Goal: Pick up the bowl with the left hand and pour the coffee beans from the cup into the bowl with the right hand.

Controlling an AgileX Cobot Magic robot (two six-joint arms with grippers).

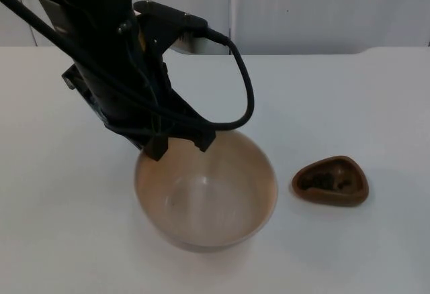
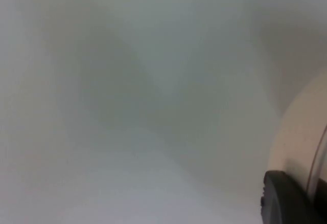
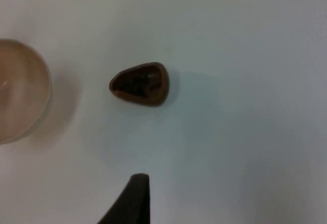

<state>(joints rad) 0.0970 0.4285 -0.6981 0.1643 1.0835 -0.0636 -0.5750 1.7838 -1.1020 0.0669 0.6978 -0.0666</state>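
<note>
I bring the left gripper (image 1: 180, 145), fingers spread, astride the far rim of the bowl (image 1: 205, 193); next I must pinch it. The right gripper (image 3: 134, 196) waits above the cup (image 3: 140, 84); I cannot tell its state.

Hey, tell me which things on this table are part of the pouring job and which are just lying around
Part of the job:
- bowl, pale, at the left gripper
- cup, brown, dark coffee beans inside, standing on the table right of the bowl
- right gripper, above the table near the cup

Just there:
- white table
- grey partition wall
</note>
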